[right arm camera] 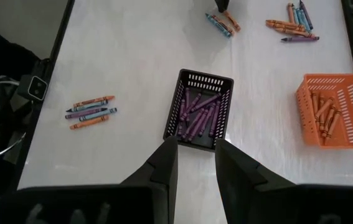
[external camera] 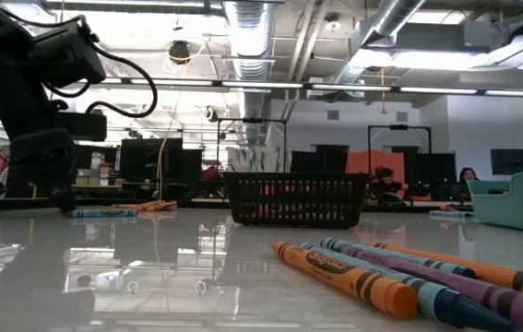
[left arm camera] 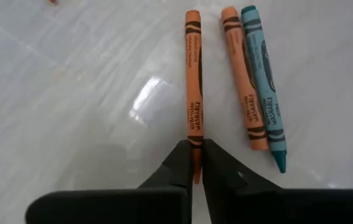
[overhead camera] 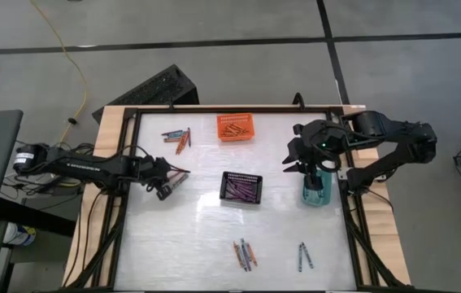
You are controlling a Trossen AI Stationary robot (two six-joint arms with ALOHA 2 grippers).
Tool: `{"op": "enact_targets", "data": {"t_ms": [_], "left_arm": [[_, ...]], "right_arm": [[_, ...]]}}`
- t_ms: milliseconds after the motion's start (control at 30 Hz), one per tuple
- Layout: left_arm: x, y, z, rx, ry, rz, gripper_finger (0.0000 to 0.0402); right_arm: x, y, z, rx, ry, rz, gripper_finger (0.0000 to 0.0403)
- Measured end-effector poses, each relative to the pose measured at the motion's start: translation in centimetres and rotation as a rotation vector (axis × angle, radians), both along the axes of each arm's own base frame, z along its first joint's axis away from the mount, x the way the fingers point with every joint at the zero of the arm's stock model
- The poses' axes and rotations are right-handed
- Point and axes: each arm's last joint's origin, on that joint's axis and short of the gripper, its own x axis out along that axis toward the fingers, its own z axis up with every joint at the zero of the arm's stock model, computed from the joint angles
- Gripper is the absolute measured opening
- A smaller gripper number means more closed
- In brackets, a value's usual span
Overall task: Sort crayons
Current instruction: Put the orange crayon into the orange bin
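Left pincer point(left arm camera: 196, 163) clamps the orange crayon point(left arm camera: 193, 74) by its tip beside the teal crayon point(left arm camera: 262, 78); such an end-grip could let it swing loose.

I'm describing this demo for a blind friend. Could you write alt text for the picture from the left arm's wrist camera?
The left gripper is shut on the end of an orange crayon lying on the glossy white table. Beside it, untouched, lie a second orange crayon and a teal crayon, side by side.
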Motion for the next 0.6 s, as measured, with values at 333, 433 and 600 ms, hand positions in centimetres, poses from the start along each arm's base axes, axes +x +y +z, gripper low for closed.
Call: {"op": "enact_targets", "data": {"t_ms": [333, 433, 600], "left_arm": [[1.3, 1.8, 2.2, 0.122, -0.06, 0.037, 0.0], [1.9, 2.5, 3.2, 0.149, -0.108, 0.039, 0.0], [2.9, 3.9, 5.1, 0.213, -0.212, 0.045, 0.0]], "right_arm": [[0.0, 0.0, 0.0, 0.005, 0.001, -0.02, 0.0102], [0.0, -0.1, 0.0, -0.014, -0.002, -0.051, 0.0102], [0.0, -0.2, 0.0, -0.002, -0.001, -0.078, 0.0102]]}}
